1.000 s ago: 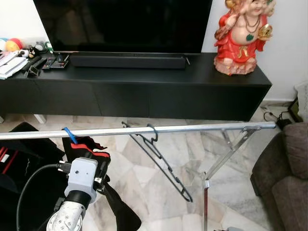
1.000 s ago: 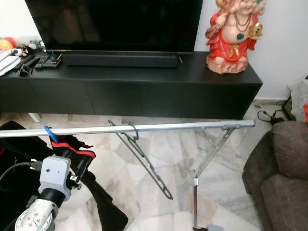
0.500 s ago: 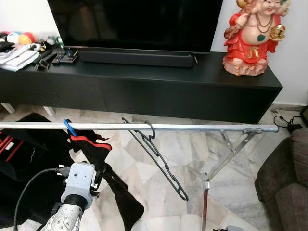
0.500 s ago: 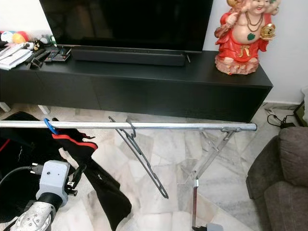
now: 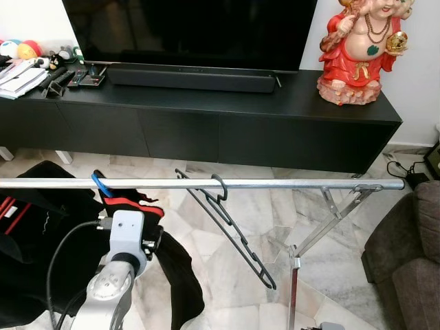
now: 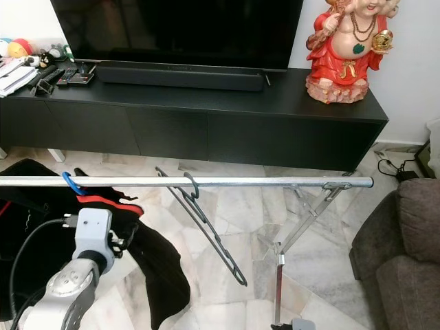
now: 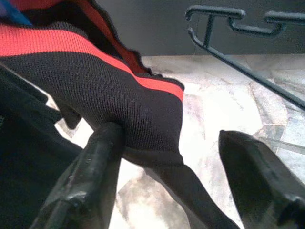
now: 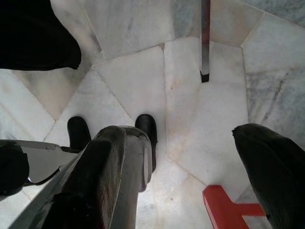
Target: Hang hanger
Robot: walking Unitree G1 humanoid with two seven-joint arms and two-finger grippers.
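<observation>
A large dark television (image 5: pixel 189 31) is standing on a long black cabinet (image 5: pixel 206 127) against the wall, its top edge cut off by the frame. A black soundbar (image 5: pixel 191 78) is lying in front of the screen, a red and gold statue (image 5: pixel 357 51) is sitting at the cabinet's right end with its head partly cropped, and a clutter of remotes, papers and small toys (image 5: pixel 38 69) is sitting at the left end, too small to sort out. The floor (image 5: pixel 330 275) is pale marble tile. A brown sofa (image 5: pixel 412 254) is showing only as a corner on the right.

In front of all this a metal rail (image 5: pixel 275 183) is running level across the view, its left end passing out of frame and its right end carried on crossed legs (image 5: pixel 323 227) whose feet are cut off below.

A black hanger (image 5: pixel 227 220) is hooked over the rail near the middle and is hanging tilted, its lower end pointing down to the right. Further left a blue hanger hook (image 5: pixel 100 185) is sitting on the rail with a black garment (image 5: pixel 175 275) with red stripes draping from it; most of that hanger is hidden by the cloth. More dark cloth (image 5: pixel 34 234) is piling at the far left.

The left tool (image 7: pixel 171 152) is raised just below the rail at the striped cloth, fingers (image 7: pixel 95 176) spread apart, one finger touching the knit hem. The right tool (image 8: pixel 190 167) is hanging low over the floor, fingers spread apart and holding nothing.
</observation>
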